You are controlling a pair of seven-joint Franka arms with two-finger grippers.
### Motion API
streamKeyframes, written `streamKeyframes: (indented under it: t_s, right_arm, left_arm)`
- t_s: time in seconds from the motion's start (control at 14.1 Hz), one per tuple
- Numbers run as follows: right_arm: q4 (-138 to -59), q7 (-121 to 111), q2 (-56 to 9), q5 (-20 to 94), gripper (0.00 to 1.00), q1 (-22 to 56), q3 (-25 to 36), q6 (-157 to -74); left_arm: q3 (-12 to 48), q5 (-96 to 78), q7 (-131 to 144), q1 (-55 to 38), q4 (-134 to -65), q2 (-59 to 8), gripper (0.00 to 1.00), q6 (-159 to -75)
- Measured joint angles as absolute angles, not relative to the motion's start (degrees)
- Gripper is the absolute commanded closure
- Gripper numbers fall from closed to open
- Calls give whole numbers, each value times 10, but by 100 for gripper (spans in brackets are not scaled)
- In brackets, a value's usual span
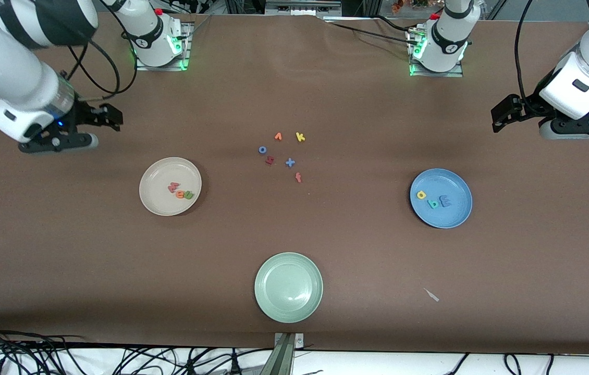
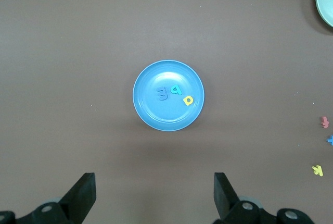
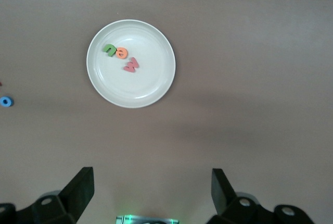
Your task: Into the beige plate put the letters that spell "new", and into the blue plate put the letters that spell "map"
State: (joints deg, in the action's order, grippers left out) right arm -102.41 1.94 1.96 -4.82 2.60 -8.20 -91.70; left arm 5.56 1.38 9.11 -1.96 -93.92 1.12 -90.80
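Note:
The beige plate (image 1: 156, 203) lies toward the right arm's end of the table and holds a pinkish-red w (image 1: 173, 187), an orange e (image 1: 180, 194) and a green n (image 1: 188, 196). The right wrist view shows the same plate (image 3: 135, 88) with n (image 3: 110, 50), e (image 3: 122, 53) and w (image 3: 131, 65). The blue plate (image 1: 451, 216) holds a yellow a (image 1: 421, 195), a teal p (image 1: 433, 203) and a light blue m (image 1: 445, 200). My right gripper (image 1: 104, 125) (image 3: 152, 193) hangs open and empty above bare table, apart from the beige plate. My left gripper (image 1: 505, 117) (image 2: 155, 195) is open and empty too, apart from the blue plate (image 2: 166, 117).
A pale green plate (image 1: 289, 287) lies nearest the front camera. In the table's middle lie several loose letters, among them a yellow k (image 1: 300, 137), a blue o (image 1: 262, 149) and a red f (image 1: 298, 177). A small white scrap (image 1: 432, 295) lies beside the green plate.

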Motion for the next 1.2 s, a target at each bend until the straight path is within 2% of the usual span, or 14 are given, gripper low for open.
streamKeyframes:
  t_s: [0.21, 0.64, 1.2]
  right_arm:
    - [-993, 19, 48, -48, 0, 26, -70, -871]
    - [-923, 19, 35, -48, 0, 11, -50, -822]
    - [-892, 18, 7, -25, 0, -12, -50, -821]
  left_arm:
    - [56, 14, 91, -20, -939, 11, 0, -906]
    - [56, 14, 90, -20, -939, 11, 0, -904]
    - [56, 14, 90, -20, -939, 11, 0, -900]
